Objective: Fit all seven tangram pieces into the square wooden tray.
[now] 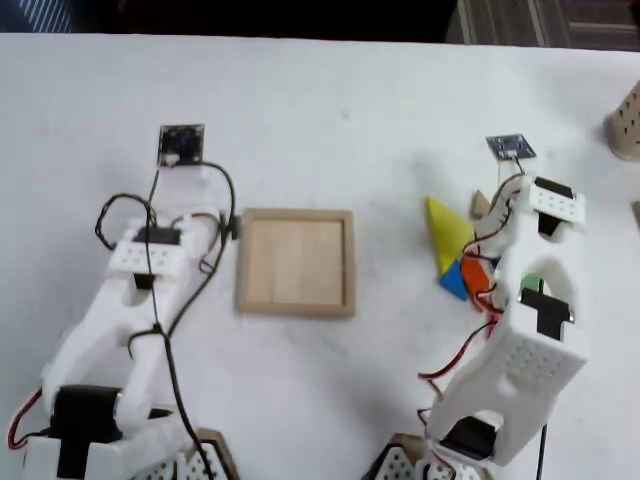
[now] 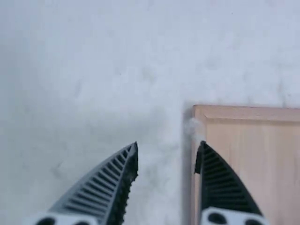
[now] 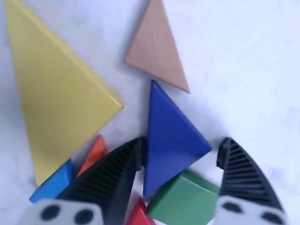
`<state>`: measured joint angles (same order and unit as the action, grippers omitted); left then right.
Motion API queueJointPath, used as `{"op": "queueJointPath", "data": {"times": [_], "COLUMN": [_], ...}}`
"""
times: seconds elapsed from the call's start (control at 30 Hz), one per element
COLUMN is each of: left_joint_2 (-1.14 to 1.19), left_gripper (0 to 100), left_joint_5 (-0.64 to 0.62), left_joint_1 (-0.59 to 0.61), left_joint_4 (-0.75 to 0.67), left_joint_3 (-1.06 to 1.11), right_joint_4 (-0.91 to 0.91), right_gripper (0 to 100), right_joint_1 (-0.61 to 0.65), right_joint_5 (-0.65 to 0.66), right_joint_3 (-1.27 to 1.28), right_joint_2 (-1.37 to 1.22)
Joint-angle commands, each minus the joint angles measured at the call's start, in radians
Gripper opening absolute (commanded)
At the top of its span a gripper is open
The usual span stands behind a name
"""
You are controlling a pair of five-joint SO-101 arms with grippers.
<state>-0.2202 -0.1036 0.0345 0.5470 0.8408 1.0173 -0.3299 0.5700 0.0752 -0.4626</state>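
Note:
The square wooden tray [image 1: 295,262] lies at the table's middle with nothing in it. My left gripper [image 2: 166,154] is open at the tray's corner [image 2: 243,140], one finger over the rim and the other over bare table. My right gripper [image 3: 183,145] is open over the cluster of pieces. Its fingers straddle a dark blue triangle [image 3: 171,136] and a green piece [image 3: 185,201]. One finger touches the blue triangle's edge. Around them lie a big yellow triangle [image 3: 56,98], a tan triangle [image 3: 157,49], an orange piece [image 3: 93,152], a light blue piece [image 3: 51,183] and a red piece [image 3: 140,213].
The left arm [image 1: 150,260] stands left of the tray. The right arm [image 1: 530,300] covers part of the pieces, right of the yellow triangle [image 1: 447,232]. A wooden object [image 1: 625,125] sits at the far right edge. White table lies between the tray and the pieces.

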Motion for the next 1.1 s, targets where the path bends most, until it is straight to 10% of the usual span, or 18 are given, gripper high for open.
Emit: {"op": "queueJointPath", "data": {"times": [0.0, 0.63, 1.07], "left_joint_2": [-0.048, -0.048, -0.048], "left_gripper": [21, 21, 21], "left_joint_5": [0.014, 0.014, 0.014], "left_joint_1": [0.005, 0.005, 0.005], "left_joint_4": [-0.018, -0.018, -0.018], "left_joint_3": [-0.012, -0.012, -0.012], "right_joint_4": [-0.061, -0.024, -0.015], "right_gripper": [19.2, 10.6, 27.2], "right_joint_1": [0.025, 0.025, 0.027], "right_joint_5": [-0.012, -0.012, -0.011], "right_joint_3": [-0.043, -0.043, -0.097], "right_joint_2": [-0.004, 0.068, 0.119]}}
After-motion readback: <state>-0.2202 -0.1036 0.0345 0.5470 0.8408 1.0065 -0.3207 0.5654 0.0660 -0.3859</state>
